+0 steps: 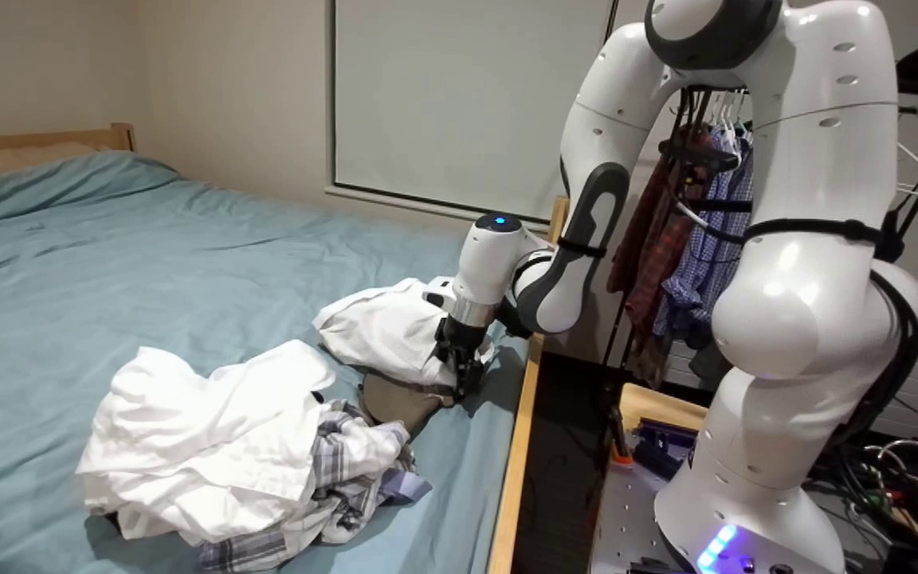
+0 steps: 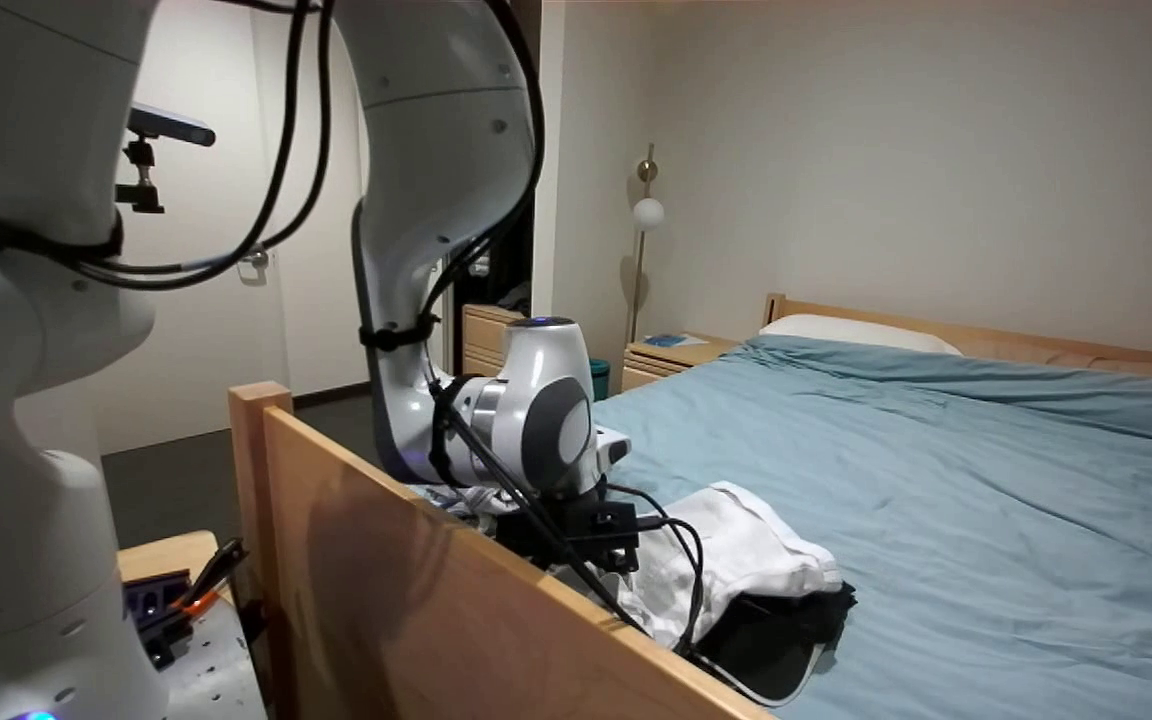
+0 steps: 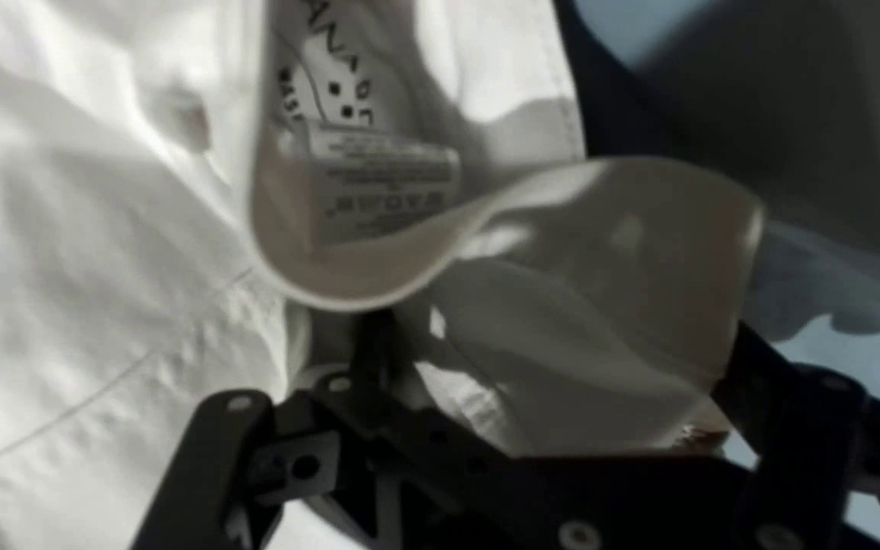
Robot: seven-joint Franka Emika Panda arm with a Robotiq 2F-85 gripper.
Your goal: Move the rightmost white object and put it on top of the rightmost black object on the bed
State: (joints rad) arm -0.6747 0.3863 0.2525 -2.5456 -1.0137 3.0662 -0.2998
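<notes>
Site appears to be a bedroom in a home. Basis: wooden-framed, blue-covered bed (image 2: 936, 470), white pillow (image 2: 856, 331) at its head, nightstand (image 2: 701, 354) near a globe lamp (image 2: 648, 214), and, in an exterior view, checked shirts (image 1: 690, 275) hung up.

We see the white cloth (image 2: 741, 550), rumpled and bulging, lying over the black cloth (image 2: 776, 632), a thin seam-like line crossing it in the wrist view. The black cloth shows only partly beneath, on the blue-green surface (image 2: 996, 500).

I observed hanging shirts (image 1: 686, 275), a globe lamp (image 2: 648, 213) near a wooden nightstand (image 2: 698, 355), and a white door (image 2: 191, 340) with a metal handle (image 2: 255, 259).
</notes>
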